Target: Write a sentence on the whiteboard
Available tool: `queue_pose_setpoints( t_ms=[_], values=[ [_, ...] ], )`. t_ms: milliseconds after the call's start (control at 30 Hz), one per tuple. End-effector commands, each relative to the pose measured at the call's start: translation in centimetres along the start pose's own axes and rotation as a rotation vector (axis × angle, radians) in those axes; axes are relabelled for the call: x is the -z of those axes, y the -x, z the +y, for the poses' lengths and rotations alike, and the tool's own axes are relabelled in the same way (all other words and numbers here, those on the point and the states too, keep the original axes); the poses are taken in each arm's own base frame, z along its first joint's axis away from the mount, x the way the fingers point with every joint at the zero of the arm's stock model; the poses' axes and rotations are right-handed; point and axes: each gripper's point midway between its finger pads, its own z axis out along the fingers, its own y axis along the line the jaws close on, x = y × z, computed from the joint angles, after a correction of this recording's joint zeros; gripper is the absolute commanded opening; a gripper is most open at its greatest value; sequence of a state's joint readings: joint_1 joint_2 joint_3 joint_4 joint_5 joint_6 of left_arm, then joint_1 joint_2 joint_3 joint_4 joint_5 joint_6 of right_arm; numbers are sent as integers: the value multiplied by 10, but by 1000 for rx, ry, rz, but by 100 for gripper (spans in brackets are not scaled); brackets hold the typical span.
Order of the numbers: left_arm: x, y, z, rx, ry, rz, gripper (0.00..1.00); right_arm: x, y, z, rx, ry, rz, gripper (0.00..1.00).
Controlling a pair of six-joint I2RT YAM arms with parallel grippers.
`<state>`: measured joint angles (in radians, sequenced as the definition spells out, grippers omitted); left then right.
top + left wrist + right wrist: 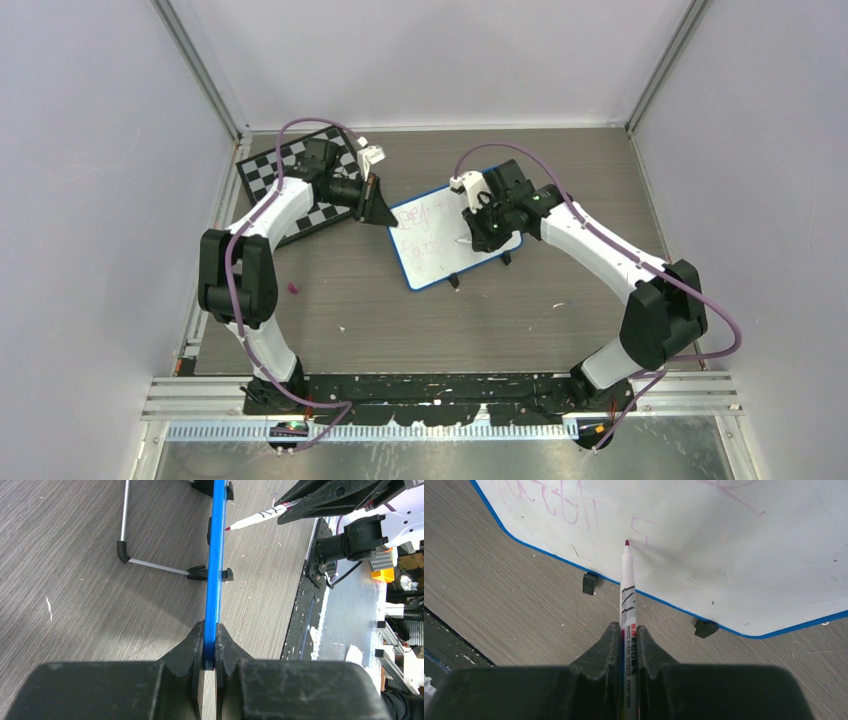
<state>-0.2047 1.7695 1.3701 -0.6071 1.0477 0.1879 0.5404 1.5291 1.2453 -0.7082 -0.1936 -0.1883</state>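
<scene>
Scribble in thin reddish-pink strokes, the sentence [425,216] runs in two lines over the upper left part of the whiteboard [447,263]. The board sits near the middle of the table [400,320], turned at an angle, with its blue frame and small black feet [589,583] showing in the right wrist view.

The left pincer [210,630] is pressed together on the board's left edge, pinching the blue frame between its fingertips. From its wrist camera the board is seen edge-on, with a thin metal prop [125,522] clipped to the frame on the back side.

The right pincer [627,630] is clamped on a white marker [626,580] with a red tip, gripping it around the printed barrel. The marker points away from the wrist toward the writing surface, and its tip lies just beside a pink stroke on the lower line. Whether the tip touches the surface cannot be told.

The chessboard [300,175] lies at the far left of the table, partly under the left arm and just apart from the whiteboard's corner. A small pink scrap [293,288] lies on the table near the left arm's elbow.
</scene>
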Motion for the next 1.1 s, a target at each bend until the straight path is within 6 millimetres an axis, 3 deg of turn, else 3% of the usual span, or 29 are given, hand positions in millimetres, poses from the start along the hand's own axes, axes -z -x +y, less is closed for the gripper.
queue_pose_setpoints(
  t_ms=[0,367,833,1067],
  values=[
    [-1,-1,3,-28,30,16,0,31,32,-4,15,12,-135,0],
    [-2,0,4,-29,29,16,0,29,35,-15,8,-34,-128,0],
    [-3,-2,5,-27,31,19,0,10,35,-27,-5,-74,-85,0],
    [-3,-3,5,-25,33,21,0,18,30,-44,-7,-160,-89,0]
  ],
)
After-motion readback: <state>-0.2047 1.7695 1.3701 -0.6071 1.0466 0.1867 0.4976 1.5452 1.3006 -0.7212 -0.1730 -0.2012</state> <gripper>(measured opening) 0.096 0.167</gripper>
